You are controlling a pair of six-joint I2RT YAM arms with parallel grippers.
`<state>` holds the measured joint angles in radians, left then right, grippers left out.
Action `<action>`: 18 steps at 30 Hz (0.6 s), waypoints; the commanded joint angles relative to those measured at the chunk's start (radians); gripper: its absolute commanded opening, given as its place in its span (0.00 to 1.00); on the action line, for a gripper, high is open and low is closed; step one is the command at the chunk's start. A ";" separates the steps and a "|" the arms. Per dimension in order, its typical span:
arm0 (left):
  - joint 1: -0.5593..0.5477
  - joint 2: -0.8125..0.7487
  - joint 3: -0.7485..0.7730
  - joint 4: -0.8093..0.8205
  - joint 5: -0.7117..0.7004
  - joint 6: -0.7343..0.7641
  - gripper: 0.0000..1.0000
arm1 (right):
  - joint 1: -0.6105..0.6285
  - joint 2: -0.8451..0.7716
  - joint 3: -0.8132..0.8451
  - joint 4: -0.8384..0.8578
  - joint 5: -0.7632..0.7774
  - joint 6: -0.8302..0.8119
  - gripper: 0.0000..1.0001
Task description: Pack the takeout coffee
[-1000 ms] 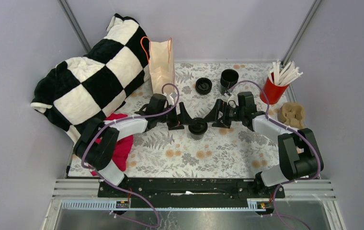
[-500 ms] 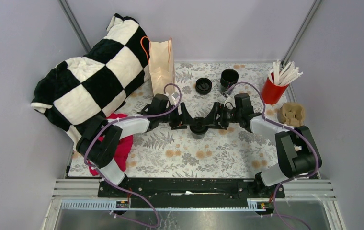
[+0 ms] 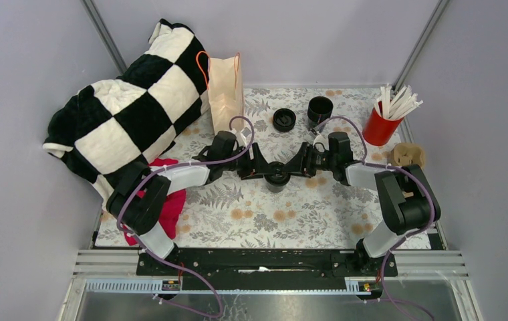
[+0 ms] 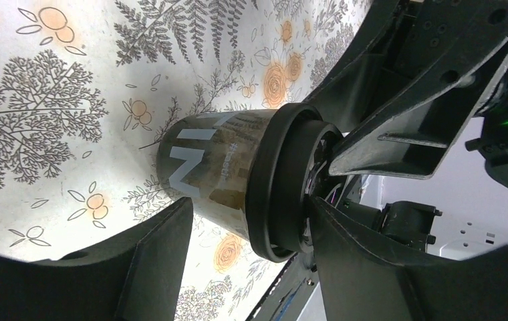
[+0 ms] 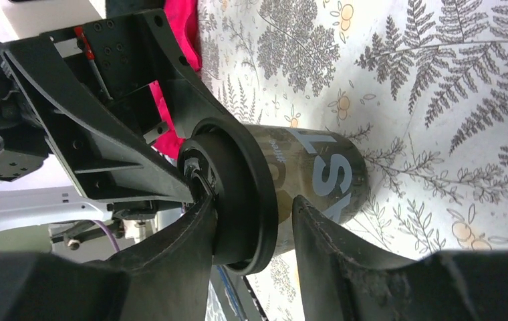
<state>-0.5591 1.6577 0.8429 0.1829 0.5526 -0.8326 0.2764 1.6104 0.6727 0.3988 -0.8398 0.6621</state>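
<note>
Bench point(image 3: 291, 214): paper bag point(image 3: 224, 90) upright at the back, well apart from the action. Left pincer point(image 3: 257, 168) and right pincer point(image 3: 296, 165) both part-spread, straddling the takeout coffee point(image 3: 277, 175) mid-bench; can't tell if either is clamped. Risk: opposing pushes tip it or pop the lid point(image 4: 281, 180).

The right gripper point(image 5: 251, 204) straddles the lidded takeout coffee point(image 5: 318, 170).

left arm point(image 3: 178, 177): mine, stretched forward and inward, forearm low.
left tool point(image 3: 262, 171): rolled on its side, fingers point(image 4: 158, 267) parted wide.
right arm point(image 3: 366, 175): elbow folded, forearm angled inward.
right tool point(image 3: 293, 167): nearly tip to tip with my left tool, fingers point(image 5: 345, 267) narrowly apart; clamping or not, i cannot tell.
</note>
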 commanded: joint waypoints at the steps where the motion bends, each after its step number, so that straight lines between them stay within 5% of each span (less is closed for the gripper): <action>1: 0.005 0.043 -0.042 -0.096 -0.110 0.037 0.66 | -0.008 0.150 -0.026 0.007 0.051 0.015 0.44; 4: 0.019 0.051 -0.049 -0.075 -0.086 0.021 0.66 | -0.010 0.142 0.014 -0.044 0.039 -0.008 0.47; 9: 0.021 0.052 -0.103 -0.016 -0.077 0.009 0.62 | -0.009 0.069 0.146 -0.355 0.087 -0.167 0.56; 13: 0.023 0.088 -0.165 0.083 -0.055 -0.023 0.56 | -0.009 0.017 0.177 -0.391 0.050 -0.174 0.72; 18: 0.022 0.131 -0.183 0.106 -0.075 -0.035 0.54 | -0.008 0.091 0.178 -0.347 0.057 -0.152 0.72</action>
<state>-0.5377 1.6905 0.7364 0.4614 0.5823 -0.9226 0.2684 1.6611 0.8349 0.0925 -0.8261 0.5407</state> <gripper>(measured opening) 0.562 0.721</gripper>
